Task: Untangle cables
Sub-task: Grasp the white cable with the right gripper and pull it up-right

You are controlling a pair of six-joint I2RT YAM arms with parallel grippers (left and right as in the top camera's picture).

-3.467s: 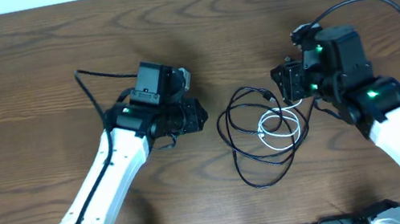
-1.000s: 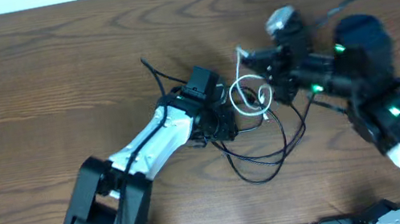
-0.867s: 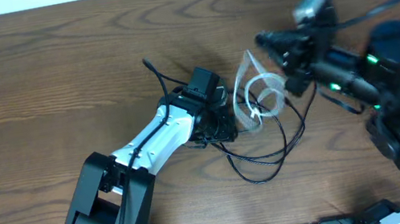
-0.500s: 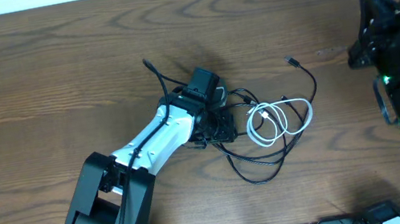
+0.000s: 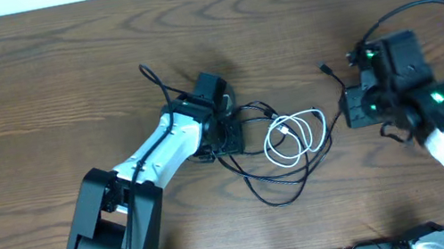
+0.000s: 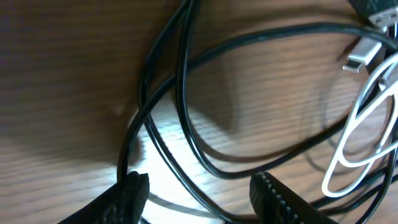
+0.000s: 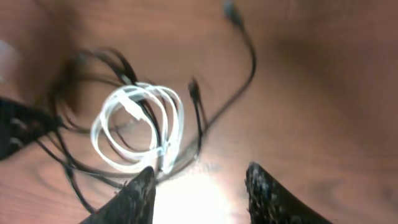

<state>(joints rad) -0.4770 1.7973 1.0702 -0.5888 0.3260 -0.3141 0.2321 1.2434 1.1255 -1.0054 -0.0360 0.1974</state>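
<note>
Right hand (image 5: 351, 109) has dropped the white cable (image 5: 292, 138). A second ago it held that coil lifted toward the surface's (image 5: 58, 61) far edge; now the coil lies flat mid-surface. The hand swung out toward the right edge and has come back just right of the bundle. Its fingers are spread with nothing between them. The black cable (image 6: 184, 81) sprawls in loose loops around and under the white coil, one plug end trailing off toward the right hand. Left hand (image 5: 231, 136) is at the bundle's left side, nudged a little left since then. Its fingers are spread with black strands running through the gap, not pinched that I can see. So the lift did not separate them: white still overlaps black and the task looks far from done. Likely next is a fresh grab on the white coil while left pins the black. Risk is dragging both cables together again.
</note>
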